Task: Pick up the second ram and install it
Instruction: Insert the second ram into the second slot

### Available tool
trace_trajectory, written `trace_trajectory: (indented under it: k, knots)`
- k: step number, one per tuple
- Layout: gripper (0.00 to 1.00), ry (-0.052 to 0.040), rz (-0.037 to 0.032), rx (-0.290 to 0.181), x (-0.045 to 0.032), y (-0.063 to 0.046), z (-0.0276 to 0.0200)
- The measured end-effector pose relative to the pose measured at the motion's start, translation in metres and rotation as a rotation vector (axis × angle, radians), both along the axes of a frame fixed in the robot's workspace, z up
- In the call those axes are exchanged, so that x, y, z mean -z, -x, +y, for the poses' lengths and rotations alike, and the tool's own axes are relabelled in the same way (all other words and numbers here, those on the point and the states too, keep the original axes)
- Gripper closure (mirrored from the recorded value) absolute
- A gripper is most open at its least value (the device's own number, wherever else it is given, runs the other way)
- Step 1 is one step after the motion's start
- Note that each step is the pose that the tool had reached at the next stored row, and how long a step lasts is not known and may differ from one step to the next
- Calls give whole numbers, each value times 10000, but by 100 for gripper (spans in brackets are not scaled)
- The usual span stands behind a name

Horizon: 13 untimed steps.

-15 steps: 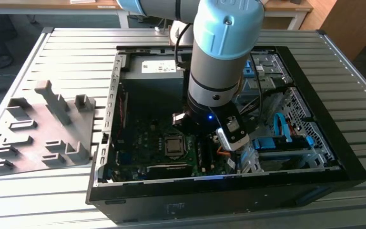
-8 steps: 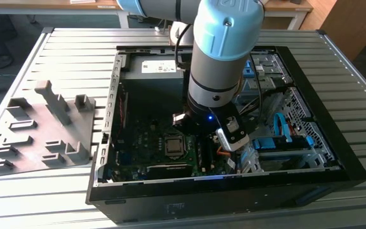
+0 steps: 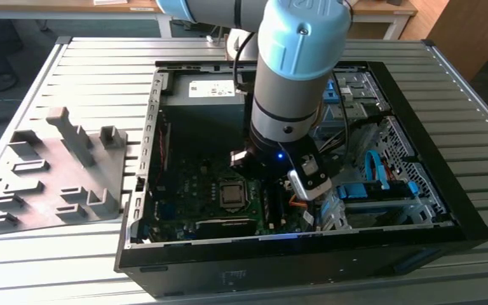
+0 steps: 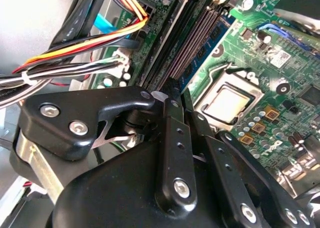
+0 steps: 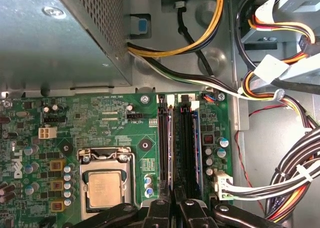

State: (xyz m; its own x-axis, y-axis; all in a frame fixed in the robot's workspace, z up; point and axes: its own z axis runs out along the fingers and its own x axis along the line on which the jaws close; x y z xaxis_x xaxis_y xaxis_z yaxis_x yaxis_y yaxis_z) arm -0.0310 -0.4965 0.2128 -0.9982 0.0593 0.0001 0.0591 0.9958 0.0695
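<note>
Second ram (image 5: 181, 138) is standing edge-on among the memory slots on the motherboard (image 5: 120, 128), just beside the processor socket (image 5: 104, 188). Your fingers (image 4: 170, 138) are pinching its thin edge, drawn almost together, inside the open computer case (image 3: 422, 210) sitting on the worktop (image 3: 100, 63).

Legible Dell logo on the motherboard.

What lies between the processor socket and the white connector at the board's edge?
The parallel black memory slots lie between the processor socket and the white connector, as the first wrist view shows.
</note>
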Motion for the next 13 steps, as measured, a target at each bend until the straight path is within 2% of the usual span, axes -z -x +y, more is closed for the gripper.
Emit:
trace_trajectory:
  k: [4,13]
  knots:
    - [86,3,1,-1,2,0,10]
    - [86,92,-1,1,6,1,6]
